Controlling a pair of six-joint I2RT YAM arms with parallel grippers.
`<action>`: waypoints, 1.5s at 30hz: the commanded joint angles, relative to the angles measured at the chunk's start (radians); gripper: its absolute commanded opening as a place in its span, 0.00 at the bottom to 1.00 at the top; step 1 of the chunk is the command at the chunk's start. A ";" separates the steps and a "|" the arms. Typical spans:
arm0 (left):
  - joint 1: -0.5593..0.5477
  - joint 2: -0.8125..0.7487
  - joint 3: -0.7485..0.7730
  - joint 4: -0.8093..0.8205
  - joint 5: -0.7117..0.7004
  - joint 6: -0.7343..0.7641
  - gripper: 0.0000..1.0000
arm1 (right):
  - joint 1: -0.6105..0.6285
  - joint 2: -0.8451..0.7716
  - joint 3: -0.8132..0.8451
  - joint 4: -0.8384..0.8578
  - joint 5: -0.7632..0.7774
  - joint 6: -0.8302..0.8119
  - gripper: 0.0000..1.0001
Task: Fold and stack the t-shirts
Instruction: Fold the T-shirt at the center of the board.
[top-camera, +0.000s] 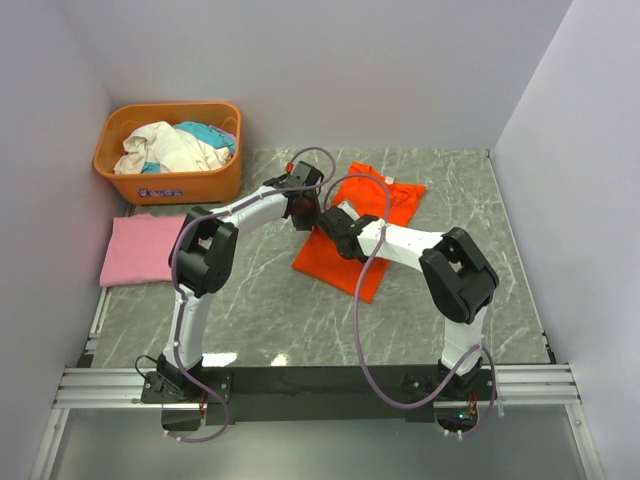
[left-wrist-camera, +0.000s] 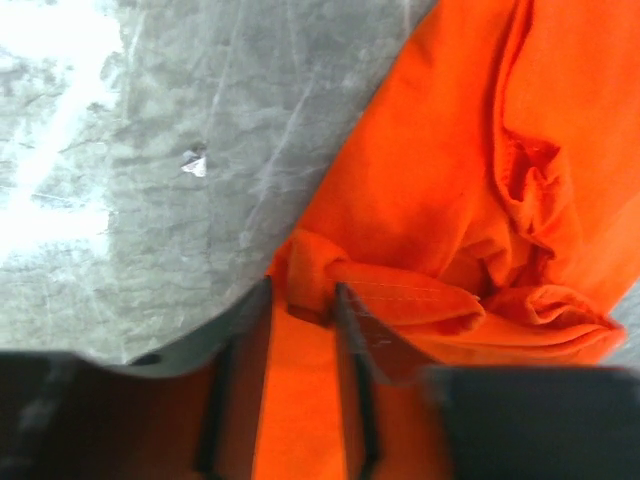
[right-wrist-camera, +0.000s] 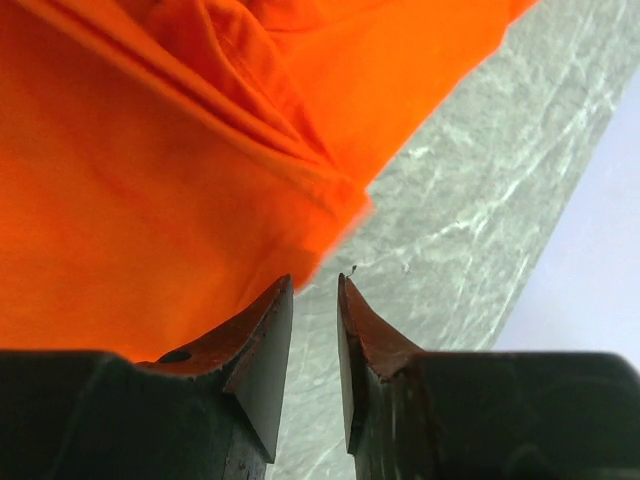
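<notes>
Mid-table, bright orange-red t-shirt (top-camera: 340, 268) folded over, rumpled; left gripper (left-wrist-camera: 304, 292) and right gripper (right-wrist-camera: 315, 284) slightly parted, seemingly holding nothing.

white arm links (top-camera: 405, 240), black joints (top-camera: 205, 255), looping purplish cables (top-camera: 358, 330).

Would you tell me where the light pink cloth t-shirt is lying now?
In the top view, the light pink cloth t-shirt lies flat at the left edge of the grey table, just in front of the orange plastic basket.
</notes>
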 joint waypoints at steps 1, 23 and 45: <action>0.006 -0.084 -0.023 0.033 -0.031 0.012 0.38 | -0.018 -0.040 0.054 -0.035 0.060 0.050 0.32; -0.014 -0.463 -0.509 0.170 -0.037 0.077 1.00 | -0.526 -0.325 -0.242 0.342 -0.928 0.394 0.41; -0.015 -0.666 -0.707 0.144 -0.105 0.049 0.97 | -0.602 -0.132 -0.255 0.431 -0.997 0.504 0.41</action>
